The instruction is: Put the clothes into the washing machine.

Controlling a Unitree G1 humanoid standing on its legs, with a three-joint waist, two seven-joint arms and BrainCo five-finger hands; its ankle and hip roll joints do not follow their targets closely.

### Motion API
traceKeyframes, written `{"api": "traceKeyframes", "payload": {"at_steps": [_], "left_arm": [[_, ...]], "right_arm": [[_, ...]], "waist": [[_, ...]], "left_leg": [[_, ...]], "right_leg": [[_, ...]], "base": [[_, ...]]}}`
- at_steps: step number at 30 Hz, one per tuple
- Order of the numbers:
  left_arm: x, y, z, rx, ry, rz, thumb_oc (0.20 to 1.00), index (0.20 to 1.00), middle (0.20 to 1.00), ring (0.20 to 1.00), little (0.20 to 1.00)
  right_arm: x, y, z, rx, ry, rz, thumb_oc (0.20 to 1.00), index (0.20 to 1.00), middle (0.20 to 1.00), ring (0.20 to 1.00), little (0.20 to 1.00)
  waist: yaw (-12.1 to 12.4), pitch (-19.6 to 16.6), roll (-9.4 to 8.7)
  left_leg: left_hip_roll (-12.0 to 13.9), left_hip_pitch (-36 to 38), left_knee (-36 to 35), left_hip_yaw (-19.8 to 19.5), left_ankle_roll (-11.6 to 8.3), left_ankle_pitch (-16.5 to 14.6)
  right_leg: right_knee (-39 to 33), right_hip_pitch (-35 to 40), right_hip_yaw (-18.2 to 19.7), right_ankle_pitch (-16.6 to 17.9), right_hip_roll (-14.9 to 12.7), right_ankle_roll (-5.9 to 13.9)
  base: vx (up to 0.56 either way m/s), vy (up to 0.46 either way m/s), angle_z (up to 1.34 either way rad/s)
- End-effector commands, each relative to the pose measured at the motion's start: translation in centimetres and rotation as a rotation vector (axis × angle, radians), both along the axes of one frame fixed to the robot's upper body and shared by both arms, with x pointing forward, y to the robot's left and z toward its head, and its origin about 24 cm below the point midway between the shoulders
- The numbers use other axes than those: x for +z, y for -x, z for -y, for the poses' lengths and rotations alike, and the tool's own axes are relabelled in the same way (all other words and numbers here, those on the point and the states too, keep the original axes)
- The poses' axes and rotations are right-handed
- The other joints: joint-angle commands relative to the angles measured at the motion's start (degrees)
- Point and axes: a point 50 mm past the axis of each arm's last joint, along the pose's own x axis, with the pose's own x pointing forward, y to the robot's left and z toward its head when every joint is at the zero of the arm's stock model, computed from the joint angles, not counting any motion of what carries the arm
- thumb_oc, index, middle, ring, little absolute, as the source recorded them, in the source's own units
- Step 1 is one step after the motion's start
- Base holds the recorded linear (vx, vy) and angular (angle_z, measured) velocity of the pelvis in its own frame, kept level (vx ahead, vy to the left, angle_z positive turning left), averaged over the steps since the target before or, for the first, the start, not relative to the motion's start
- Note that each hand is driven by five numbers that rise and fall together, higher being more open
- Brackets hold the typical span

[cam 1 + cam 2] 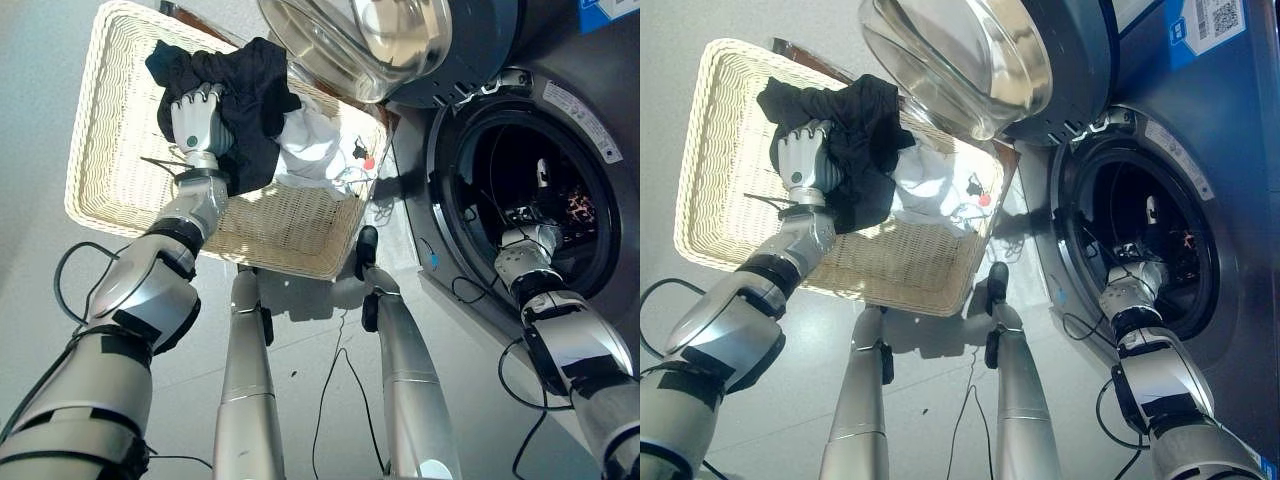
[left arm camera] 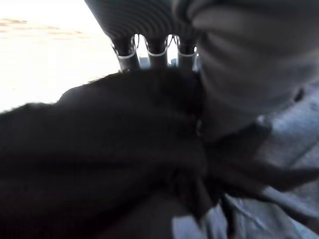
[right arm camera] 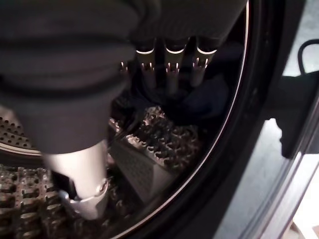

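Left eye view, wicker basket (image 1: 110,190) holding black garment (image 1: 250,100), white garment (image 1: 315,140)

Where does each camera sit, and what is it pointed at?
Left eye view: head camera, looking down at basket, open washing machine, both arms.
Right eye view: same scene, slightly shifted.
Left wrist view: along left hand, fingers sunk in black garment.
Right wrist view: along right hand inside drum.
Both eye views share basket and black garment.

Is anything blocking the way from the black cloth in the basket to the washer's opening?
Nothing loose does. The door is swung open, but the right hand is inside the drum opening.
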Motion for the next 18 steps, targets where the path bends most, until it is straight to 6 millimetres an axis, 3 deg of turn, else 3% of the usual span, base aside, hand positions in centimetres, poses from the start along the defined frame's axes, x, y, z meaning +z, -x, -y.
{"api": "traceKeyframes", "payload": {"at_steps": [1, 10, 16, 17, 18], "left_arm": [[-2.8, -0.3, 0.2, 0.025, 0.006, -0.143, 0.2, 0.2, 0.2, 0.2, 0.2], [-3.6, -0.3, 0.1, 0.01, 0.109, -0.16, 0.2, 0.2, 0.2, 0.2, 0.2], [-3.1, -0.1, 0.3, -0.089, 0.333, -0.079, 0.2, 0.2, 0.2, 0.2, 0.2], [-2.8, 0.1, 0.7, -0.203, 0.516, -0.012, 0.2, 0.2, 0.2, 0.2, 0.2], [-2.7, 0.2, 0.9, -0.247, 0.577, 0.016, 0.2, 0.2, 0.2, 0.2, 0.2]], "right_arm": [[-0.4, 0.5, -0.1, -0.011, 0.022, 0.055, 1.0, 1.0, 1.0, 1.0, 1.0], [-0.6, 0.1, -2.3, 0.088, 0.058, 0.088, 1.0, 1.0, 1.0, 1.0, 1.0], [-1.0, -0.1, -3.8, 0.151, 0.093, 0.076, 1.0, 1.0, 1.0, 1.0, 1.0], [-1.1, -0.1, -5.0, 0.188, 0.147, 0.057, 1.0, 1.0, 1.0, 1.0, 1.0], [-1.2, 0.0, -5.5, 0.202, 0.168, 0.052, 1.0, 1.0, 1.0, 1.0, 1.0]], "waist": [[0.7, -0.9, -2.82], [0.3, -0.9, -2.36], [0.4, -0.9, -1.91], [0.6, -0.9, -1.48], [0.6, -0.9, -1.3]], "left_leg": [[-5.1, 0.6, 2.2, 3.9, 4.1, -3.3], [-5.1, 0.4, 1.8, 4.4, 3.91, -2.7], [-5.1, 0.5, 1.5, 4.6, 3.86, -2.5], [-5.3, 0.5, 1.3, 4.6, 3.82, -2.3], [-5.4, 0.4, 1.5, 4.7, 3.83, -2.2]], "right_leg": [[-8.8, 1.8, -2.6, 8.8, 5.2, 2.26], [-8.9, 1.3, -2.0, 8.9, 5.1, 2.04], [-8.9, 1.1, -1.7, 8.8, 5.1, 1.9], [-8.8, 1.0, -1.6, 8.6, 4.9, 1.76], [-8.7, 0.9, -1.6, 8.5, 4.9, 1.72]], "base": [[0.0, 0.024, -0.05], [0.0, 0.003, 0.0], [0.0, 0.0, 0.0], [0.0, 0.0, 0.0], [0.0, 0.022, -0.03]]}}
